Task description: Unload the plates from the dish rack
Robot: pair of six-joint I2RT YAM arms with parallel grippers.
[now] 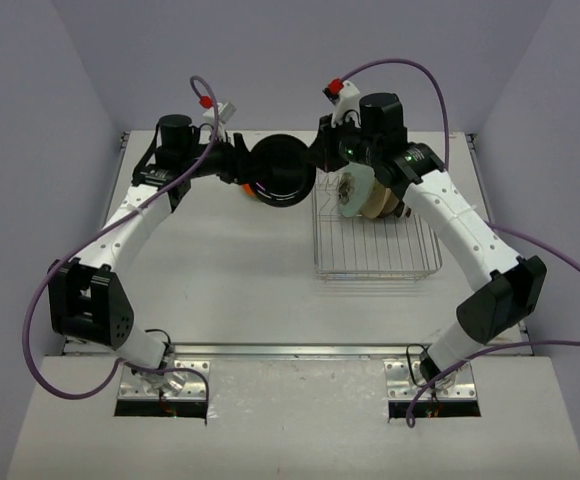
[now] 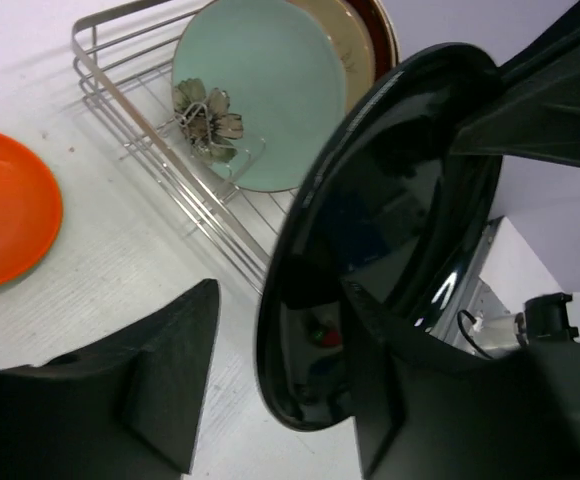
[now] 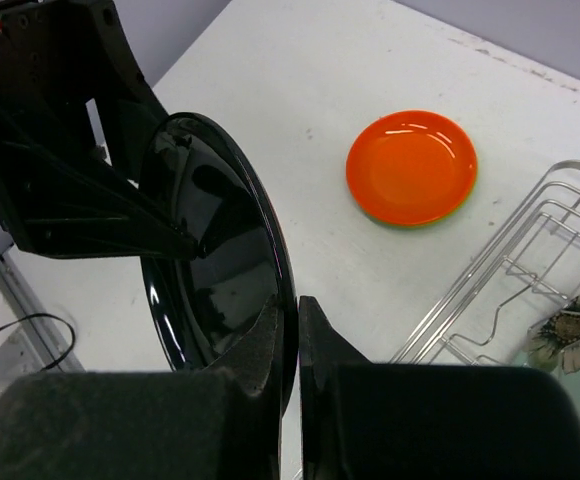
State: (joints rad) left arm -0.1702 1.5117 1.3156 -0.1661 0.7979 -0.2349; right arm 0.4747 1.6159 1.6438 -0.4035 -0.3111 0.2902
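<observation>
Where the two arms reach toward the far side, a white table (image 1: pixel 220 290) lies between plain pale lavender walls (image 1: pixel 290 60), with a bare metal strip along its near edge by the arm bases. Its surface is matte and faintly speckled.

The dish rack (image 1: pixel 370 255) sits on the right half of the table. It is silver wire with a raised rim and thin floor rods, and its near part is open wire. At its far end three plates stand on edge, close together. The nearest is a pale teal plate (image 2: pixel 260 90) with a grey-brown flower painted on it, then a cream plate (image 2: pixel 345 50), then a brown-rimmed plate (image 2: pixel 382 30).

Just left of the rack, a black plate (image 1: pixel 278 170) is held up off the table between the two wrists. It is tilted on edge and so glossy that it mirrors the arms. The right gripper (image 3: pixel 295 310) is pinched tight on its rim. The left gripper (image 2: pixel 280 290) straddles the opposite rim, its jaws parted; bare table shows between the plate and one of its fingers (image 2: pixel 160 380).

An orange plate (image 3: pixel 412 167) lies flat on the table left of the rack, with a sliver of green showing under its near edge.
</observation>
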